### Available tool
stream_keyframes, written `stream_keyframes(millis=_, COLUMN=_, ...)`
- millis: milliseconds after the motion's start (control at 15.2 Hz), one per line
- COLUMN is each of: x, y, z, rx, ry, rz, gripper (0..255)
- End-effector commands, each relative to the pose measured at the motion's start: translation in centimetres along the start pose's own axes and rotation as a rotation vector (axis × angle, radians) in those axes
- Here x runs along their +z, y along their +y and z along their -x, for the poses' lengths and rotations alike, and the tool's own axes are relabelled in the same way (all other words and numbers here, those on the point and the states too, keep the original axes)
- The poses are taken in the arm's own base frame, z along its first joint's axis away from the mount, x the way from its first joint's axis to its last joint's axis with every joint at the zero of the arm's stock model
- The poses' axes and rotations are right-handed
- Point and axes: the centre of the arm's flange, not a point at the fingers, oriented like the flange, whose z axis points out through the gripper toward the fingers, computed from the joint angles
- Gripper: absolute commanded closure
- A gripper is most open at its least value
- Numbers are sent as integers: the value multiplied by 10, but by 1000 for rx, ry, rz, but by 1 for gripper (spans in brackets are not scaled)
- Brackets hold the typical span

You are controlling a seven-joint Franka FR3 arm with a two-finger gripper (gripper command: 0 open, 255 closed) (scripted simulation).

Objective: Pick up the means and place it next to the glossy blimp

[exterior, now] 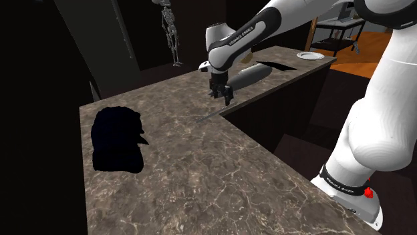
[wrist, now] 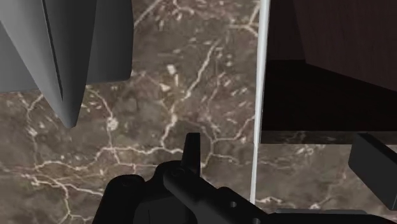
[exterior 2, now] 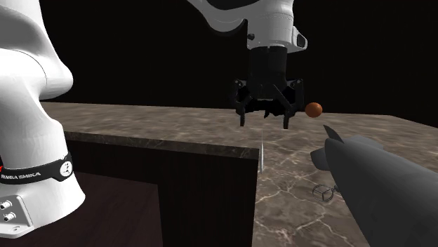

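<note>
**Colleague:** Where's your pincer, and has it got anything?

**Me:** The gripper (exterior 2: pixel 265 119) hangs above the counter (exterior: pixel 200 180) with its fingers spread wide and nothing between them. I take my target to be the pale strip (exterior 2: pixel 261 156). It lies flat on the stone at the inner corner of the counter's edge, just below the gripper and near the tail of the grey blimp (exterior 2: pixel 382 193).

**Colleague:** How do you mean to take it?

**Me:** Carefully. It's very thin and lies flush, so I judge I should set the fingers across its width. On the wrist camera it runs between them and touches neither. I'd go down until the tips almost meet the stone. If I stop too high I close on air, and a sideways nudge could push it over the edge.

**Colleague:** And the surroundings?

**Me:** The counter is dark brown marble with pale veins. A black patch (exterior: pixel 117 141) sits on it at the shoulder view's left. A small orange ball (exterior 2: pixel 314 109) lies beyond the gripper and a white plate (exterior: pixel 311 56) at the far end. A skeleton (exterior: pixel 171 33) stands behind in a dim room.
</note>
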Motion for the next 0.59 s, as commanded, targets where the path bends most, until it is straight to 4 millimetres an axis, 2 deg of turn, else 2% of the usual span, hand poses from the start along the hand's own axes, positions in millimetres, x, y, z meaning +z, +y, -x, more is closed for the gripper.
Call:
stream_keyframes(millis=0, x=-25, y=0, z=1, rx=0, ry=0, rz=-1, gripper=0)
stream_keyframes(millis=66, x=-35, y=0, z=1, rx=0, ry=0, rz=-1, gripper=0)
stream_keyframes(millis=528, x=-35, y=0, z=1, rx=0, ry=0, rz=-1, gripper=0)
